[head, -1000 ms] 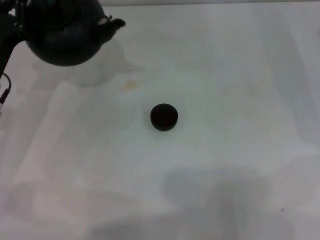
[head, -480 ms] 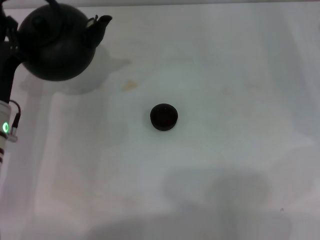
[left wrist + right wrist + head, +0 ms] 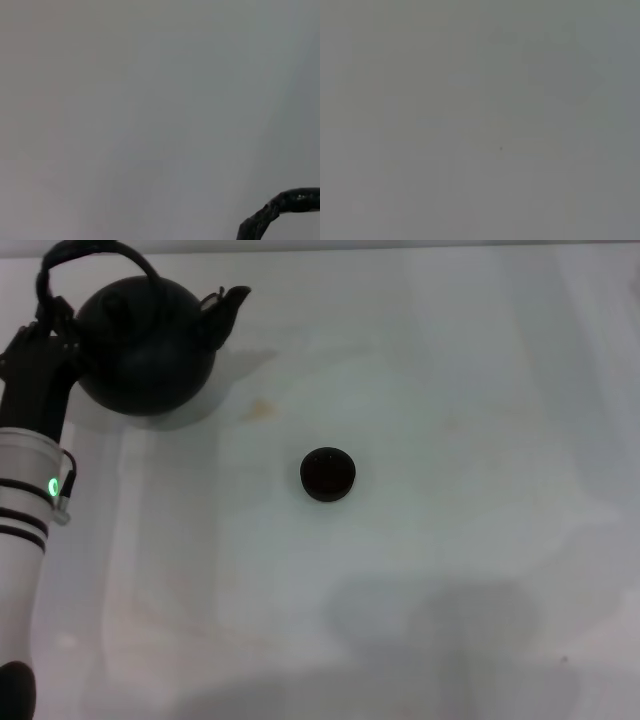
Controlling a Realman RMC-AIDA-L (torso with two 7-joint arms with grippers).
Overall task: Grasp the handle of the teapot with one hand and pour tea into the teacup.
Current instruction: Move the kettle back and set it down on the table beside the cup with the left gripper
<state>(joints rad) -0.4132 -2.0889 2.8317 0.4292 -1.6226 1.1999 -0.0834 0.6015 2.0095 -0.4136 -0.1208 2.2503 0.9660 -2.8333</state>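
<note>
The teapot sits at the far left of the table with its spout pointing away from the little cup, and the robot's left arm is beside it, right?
Not quite: in the head view the teapot has its spout turned toward the teacup side. The rest holds: the pot is far left, with the left gripper beside it at the handle.

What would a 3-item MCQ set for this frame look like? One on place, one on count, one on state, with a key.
1. Where is the teapot relative to the teacup?
A. far left of it
B. near right of it
C. directly on it

2. How many teacups are on the table?
A. three
B. one
C. none

3. How does the teapot stand?
A. upside down
B. lying on its side
C. upright, spout toward the robot's right

Key: 1 A, the pot sits at the head view's top left, clear of the cup. 2 B, only one small dark cup shows. 3 C, the handle arches above, by the left end effector.
</note>
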